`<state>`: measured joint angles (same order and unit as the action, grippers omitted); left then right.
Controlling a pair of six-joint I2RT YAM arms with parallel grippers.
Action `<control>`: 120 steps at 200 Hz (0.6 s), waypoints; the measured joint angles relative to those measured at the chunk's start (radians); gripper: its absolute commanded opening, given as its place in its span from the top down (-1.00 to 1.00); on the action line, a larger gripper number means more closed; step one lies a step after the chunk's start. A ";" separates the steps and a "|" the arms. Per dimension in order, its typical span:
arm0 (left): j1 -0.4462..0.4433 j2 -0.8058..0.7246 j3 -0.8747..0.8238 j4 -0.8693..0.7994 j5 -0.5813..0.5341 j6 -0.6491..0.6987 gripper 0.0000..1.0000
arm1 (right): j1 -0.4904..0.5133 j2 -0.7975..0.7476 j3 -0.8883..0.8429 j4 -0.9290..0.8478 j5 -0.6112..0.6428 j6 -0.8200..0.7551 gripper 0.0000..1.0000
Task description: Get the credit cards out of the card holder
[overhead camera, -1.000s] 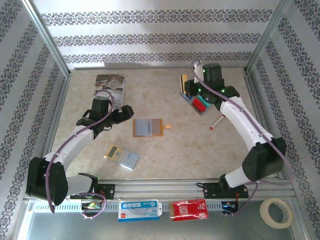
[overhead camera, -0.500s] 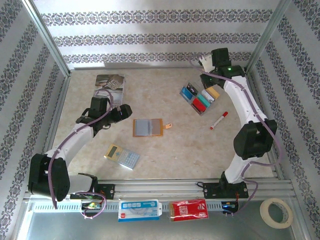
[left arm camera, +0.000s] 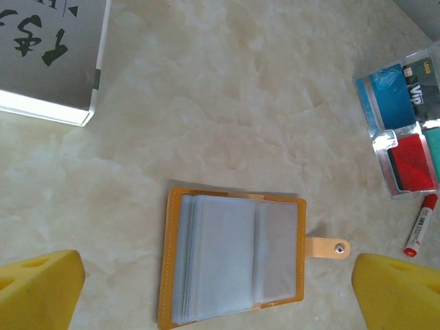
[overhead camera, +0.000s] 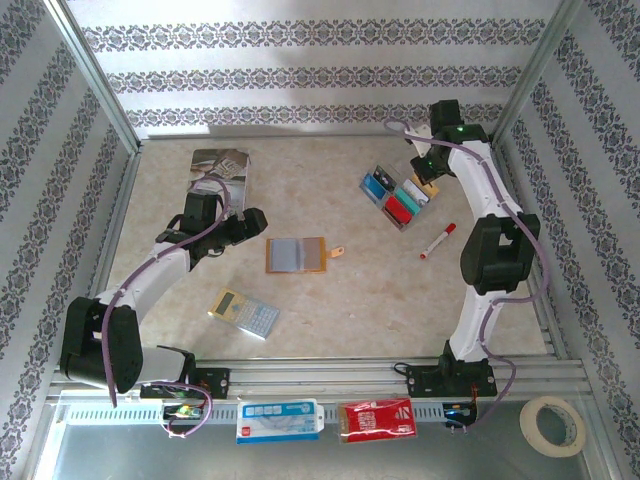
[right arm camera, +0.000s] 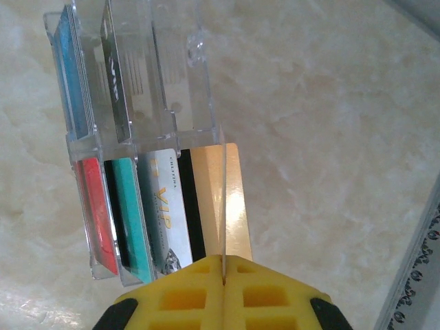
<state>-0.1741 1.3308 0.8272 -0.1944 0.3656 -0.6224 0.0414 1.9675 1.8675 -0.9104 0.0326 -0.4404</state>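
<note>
Mid-table, card holder open — orange-rimmed, pale sleeves

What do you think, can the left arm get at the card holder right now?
Probably yes. The left gripper hangs open close beside the card holder, which lies opened flat, and nothing stands between them.
</note>
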 measured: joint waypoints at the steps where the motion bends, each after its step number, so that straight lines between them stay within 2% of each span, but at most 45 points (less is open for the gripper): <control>1: 0.000 0.000 0.000 0.000 0.000 0.000 -1.00 | 0.000 0.001 0.000 0.000 0.000 -0.002 1.00; 120: 0.019 0.032 0.000 0.023 0.027 -0.014 -1.00 | -0.027 0.050 0.000 -0.022 -0.048 -0.013 1.00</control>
<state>-0.1547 1.3632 0.8268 -0.1719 0.3923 -0.6365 0.0147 2.0174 1.8671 -0.9321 -0.0154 -0.4534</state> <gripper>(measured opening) 0.998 0.064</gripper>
